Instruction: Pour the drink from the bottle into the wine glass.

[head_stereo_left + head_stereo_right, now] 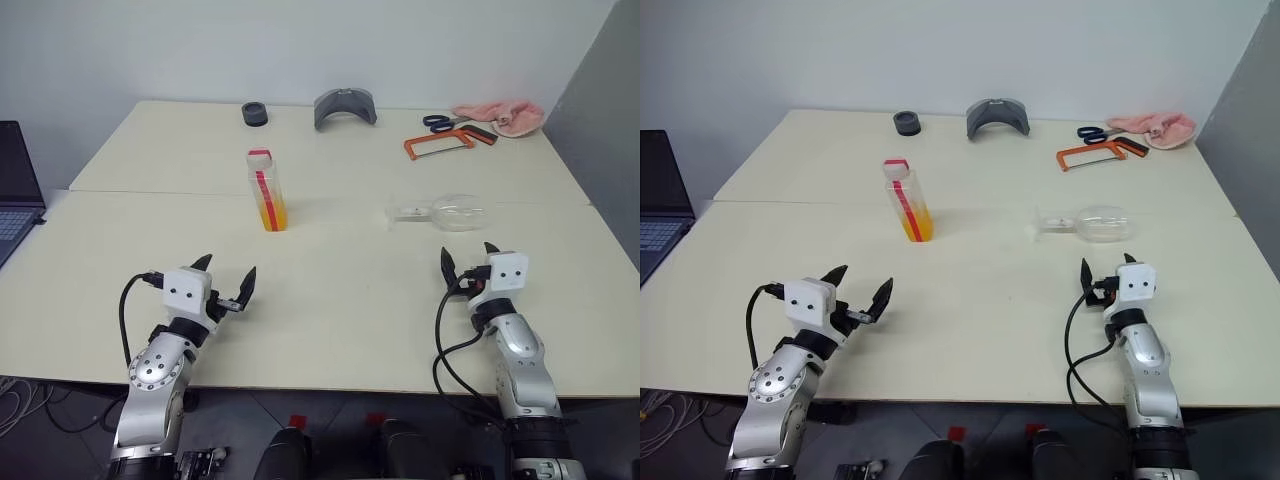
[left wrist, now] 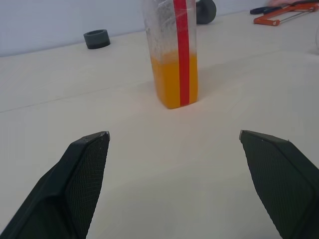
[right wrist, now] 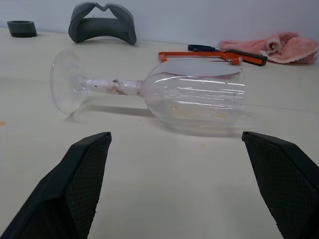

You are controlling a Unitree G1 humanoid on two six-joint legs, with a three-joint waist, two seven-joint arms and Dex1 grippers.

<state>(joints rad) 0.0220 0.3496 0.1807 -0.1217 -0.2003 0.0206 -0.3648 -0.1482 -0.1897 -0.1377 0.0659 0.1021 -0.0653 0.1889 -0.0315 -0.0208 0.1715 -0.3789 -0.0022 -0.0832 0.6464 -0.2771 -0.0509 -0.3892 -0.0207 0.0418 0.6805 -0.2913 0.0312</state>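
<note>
Two things matter on the table (image 1: 330,330): the bottle (image 1: 266,190) stands upright and capped near the middle, well in from every edge, holding the drink (image 1: 272,212) in its lower part, while the wine glass (image 1: 445,212) lies on its side toward the right edge, foot pointing at the bottle and bowl toward that edge. Lying so, the glass cannot take a pour; I judge it must be stood up first. Near the front edge, the left gripper (image 1: 228,283) faces the bottle and the right gripper (image 1: 467,257) faces the glass, each with its jaws spread wide and holding nothing, apparently lined up for an approach. Along the far edge sit a dark ring (image 1: 254,113), a grey curved piece (image 1: 345,106), scissors (image 1: 437,121), an orange hacksaw (image 1: 440,144) and a pink cloth (image 1: 505,117), clear of the work.
</note>
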